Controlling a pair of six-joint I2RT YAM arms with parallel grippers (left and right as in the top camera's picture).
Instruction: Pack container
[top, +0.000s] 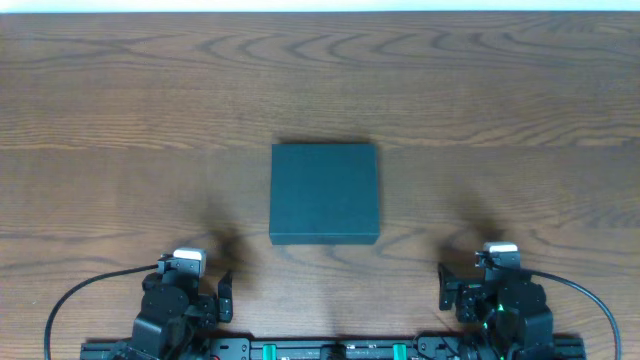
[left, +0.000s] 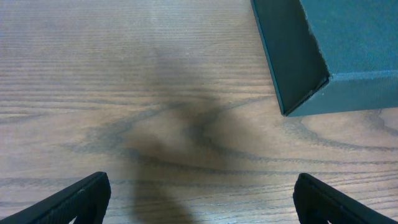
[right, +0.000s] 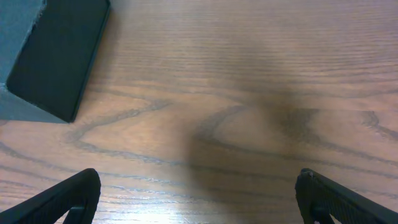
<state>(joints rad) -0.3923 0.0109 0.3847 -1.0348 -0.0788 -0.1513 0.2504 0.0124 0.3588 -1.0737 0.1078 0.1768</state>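
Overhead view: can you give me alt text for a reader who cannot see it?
A dark teal square container, lid closed, sits at the middle of a wood-grain table. Two robot arms wait at the near edge, the left gripper and the right gripper both open, holding nothing and apart from the container.

No text, label, brand, number or sign can be read in any view. The box (top: 324, 193) shows only plain teal faces, and the table (top: 100, 110) shows only wood grain.
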